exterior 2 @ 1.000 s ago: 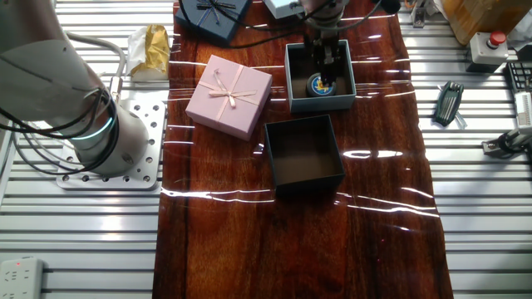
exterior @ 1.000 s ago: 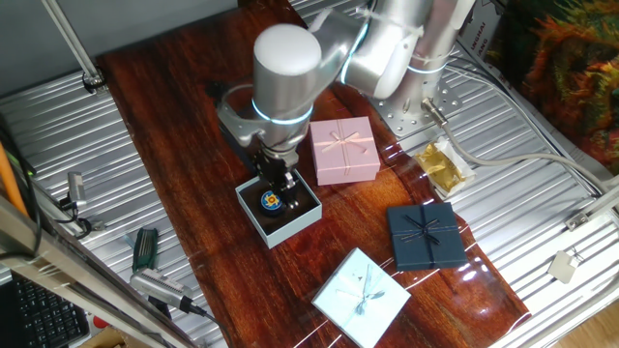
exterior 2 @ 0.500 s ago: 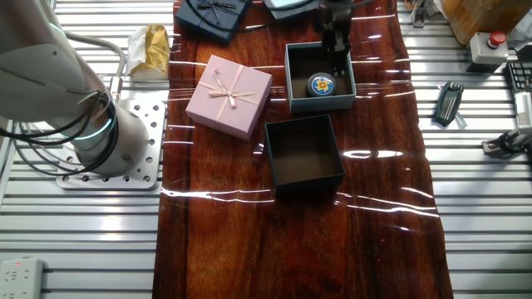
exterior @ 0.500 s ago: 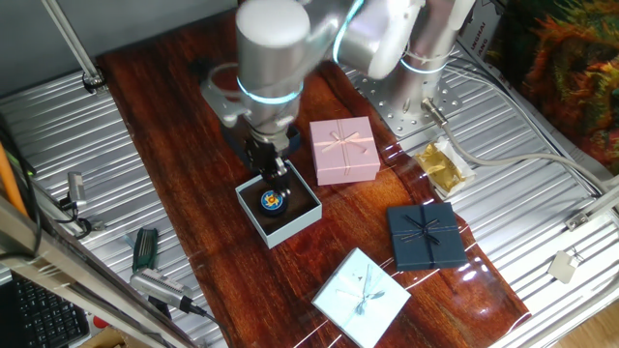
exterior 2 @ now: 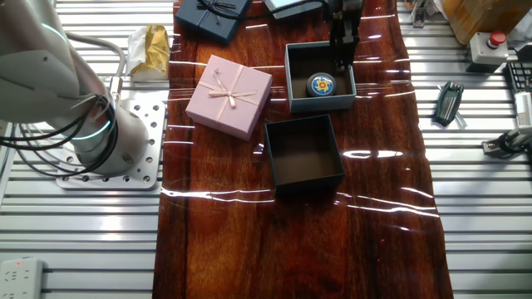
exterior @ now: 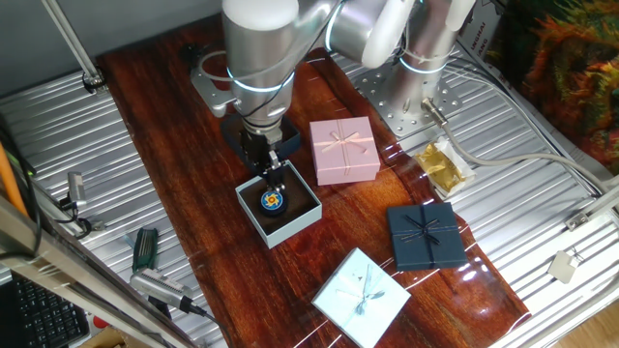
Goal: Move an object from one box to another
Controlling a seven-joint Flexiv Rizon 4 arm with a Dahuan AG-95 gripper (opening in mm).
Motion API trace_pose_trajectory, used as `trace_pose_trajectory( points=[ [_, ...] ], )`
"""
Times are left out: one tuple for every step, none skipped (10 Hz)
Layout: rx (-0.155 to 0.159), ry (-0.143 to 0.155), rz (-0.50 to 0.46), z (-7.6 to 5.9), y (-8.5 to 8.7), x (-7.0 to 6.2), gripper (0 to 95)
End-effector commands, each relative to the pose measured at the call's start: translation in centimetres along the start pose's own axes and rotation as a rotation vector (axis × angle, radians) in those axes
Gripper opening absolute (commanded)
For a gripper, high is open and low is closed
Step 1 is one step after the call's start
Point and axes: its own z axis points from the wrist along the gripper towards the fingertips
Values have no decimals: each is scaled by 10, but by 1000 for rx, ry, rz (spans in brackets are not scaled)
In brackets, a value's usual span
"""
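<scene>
end effector point(exterior 2: 342, 51) moved up+away | disc point(exterior 2: 321, 84) mid pale box point(exterior 2: 291, 76)

The gripper point(exterior 2: 342, 51) hangs over the open top of the pale blue lidless box point(exterior: 308, 220), its fingers clear of the disc point(exterior 2: 321, 84) lying on the brown floor below. That box's four walls hem any low approach; from above it stands open. Just beside the gripper, toward the arm's base, the pink ribboned box point(exterior 2: 229, 95) blocks sideways travel at table height. The dark navy tray point(exterior 2: 304, 155) sits close against the pale box's near wall, open-topped. Beyond it the wooden tabletop point(exterior 2: 291, 241) lies bare.
</scene>
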Motion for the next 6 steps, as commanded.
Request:
trace_pose_trajectory(
  points=[
    [-5,-1,-1,0,0,1,760],
    [-6,-1,-3,0,0,1,760],
    [-12,-3,-9,0,0,1,760],
    [-17,-3,-19,0,0,1,760],
    [-19,0,-25,0,0,1,760],
    [-21,5,-32,0,0,1,760]
  ],
)
